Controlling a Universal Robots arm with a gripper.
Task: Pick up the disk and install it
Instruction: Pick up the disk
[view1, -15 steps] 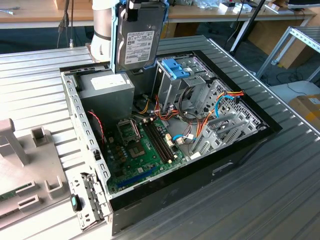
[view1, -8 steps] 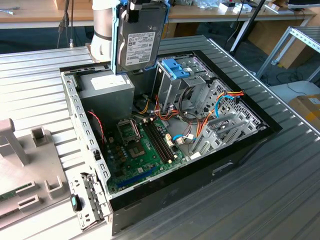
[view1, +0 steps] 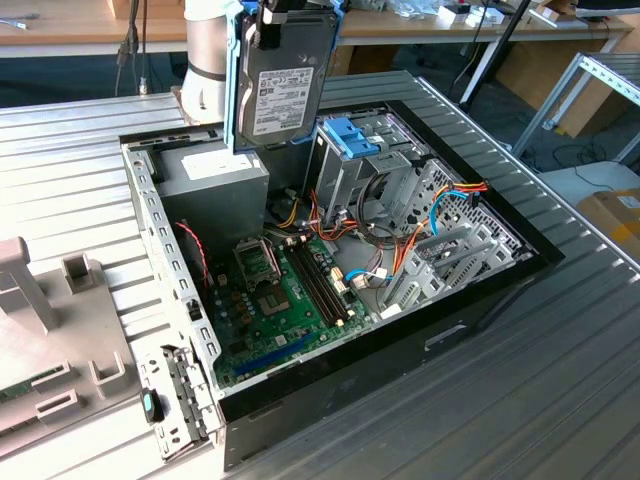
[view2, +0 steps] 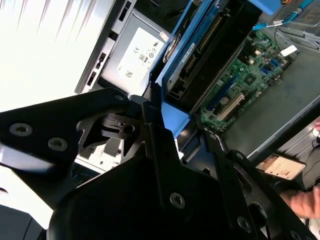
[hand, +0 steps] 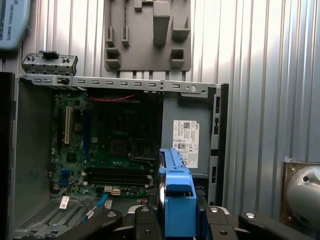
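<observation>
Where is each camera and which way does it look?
Exterior view: off the grey arm it shows; looks down into open black computer case.
First wrist view: on the arm, looks over black gripper into the case.
Second wrist view: on the arm, looks past gripper at green motherboard.
Both wrist views share: gripper clamping flat grey metal disk, light-blue frame.

The arm's smooth silver-grey metal cylinder (view1: 205, 50) has a dark ring around it lower down. In the first wrist view a rounded silver-grey joint housing (hand: 304, 192) has one small dark screw recess in its dome. The matt black hand (view2: 175, 117) is built of broad flat plates, chunky hinged links and a round pivot, fastened with silver round-headed screws (view2: 171, 200). In the first wrist view its black finger links (hand: 222, 222) show bright screw heads (hand: 215, 210) on either side.
</observation>
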